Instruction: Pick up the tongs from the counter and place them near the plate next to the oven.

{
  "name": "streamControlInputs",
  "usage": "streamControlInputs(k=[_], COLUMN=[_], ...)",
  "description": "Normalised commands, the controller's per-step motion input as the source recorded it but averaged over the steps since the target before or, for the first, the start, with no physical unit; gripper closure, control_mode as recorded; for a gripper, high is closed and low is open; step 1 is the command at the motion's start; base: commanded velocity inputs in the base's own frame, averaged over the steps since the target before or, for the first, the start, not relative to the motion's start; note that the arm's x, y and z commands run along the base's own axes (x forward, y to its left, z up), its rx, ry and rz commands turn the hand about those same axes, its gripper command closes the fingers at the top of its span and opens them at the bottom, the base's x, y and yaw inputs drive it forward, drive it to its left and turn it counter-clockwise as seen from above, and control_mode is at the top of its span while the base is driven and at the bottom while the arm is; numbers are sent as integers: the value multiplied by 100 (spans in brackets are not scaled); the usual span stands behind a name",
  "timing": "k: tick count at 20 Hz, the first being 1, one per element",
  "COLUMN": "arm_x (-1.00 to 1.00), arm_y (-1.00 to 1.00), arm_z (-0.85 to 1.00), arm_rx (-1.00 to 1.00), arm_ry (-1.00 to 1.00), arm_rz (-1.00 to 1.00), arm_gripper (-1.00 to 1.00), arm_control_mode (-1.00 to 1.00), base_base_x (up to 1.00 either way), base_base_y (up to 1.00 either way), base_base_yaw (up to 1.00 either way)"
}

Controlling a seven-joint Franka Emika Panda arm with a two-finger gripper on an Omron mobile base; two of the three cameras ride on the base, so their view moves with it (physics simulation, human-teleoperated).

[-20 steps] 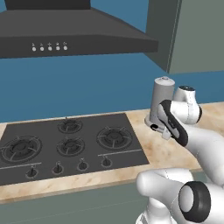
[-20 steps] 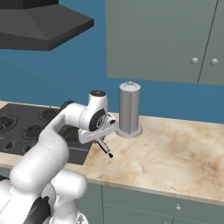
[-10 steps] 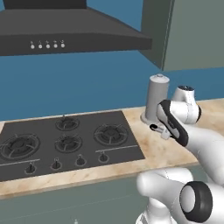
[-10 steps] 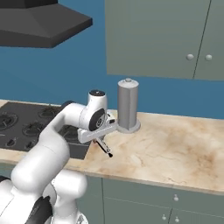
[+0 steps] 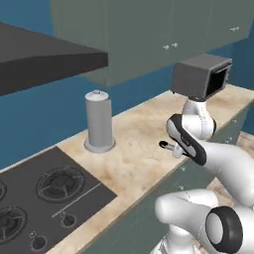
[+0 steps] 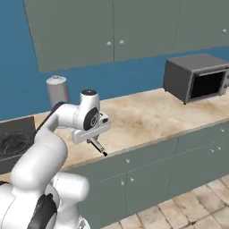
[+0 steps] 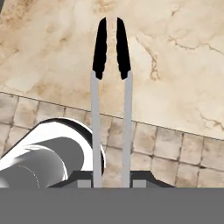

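The tool (image 6: 95, 142) is pinching the tongs (image 7: 111, 87) by their handle end, carrying them clear above the table (image 6: 147, 116); being light, stiff, slick metal, they are probably best gripped across both 2 arms.

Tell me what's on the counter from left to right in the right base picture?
Stovetop → grey canister → tool holding the tongs → microwave oven.
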Motion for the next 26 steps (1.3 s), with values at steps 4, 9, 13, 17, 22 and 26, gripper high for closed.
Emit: streamControlInputs(k=[4, 9, 13, 17, 22, 26], arm_x=[0, 0, 0, 0, 0, 0], arm_y=[0, 0, 0, 0, 0, 0], arm_z=[0, 0, 0, 0, 0, 0], arm_rx=[0, 0, 0, 0, 0, 0], arm_ry=[0, 0, 0, 0, 0, 0], arm_rz=[0, 0, 0, 0, 0, 0], arm_gripper=[100, 100, 100, 100, 100, 100], arm_control_mode=[100, 100, 100, 100, 100, 100], base_base_x=[0, 0, 0, 0, 0, 1], base_base_y=[6, 4, 2, 0, 0, 0], base_base_yaw=[-100, -100, -100, -98, -96, -94])
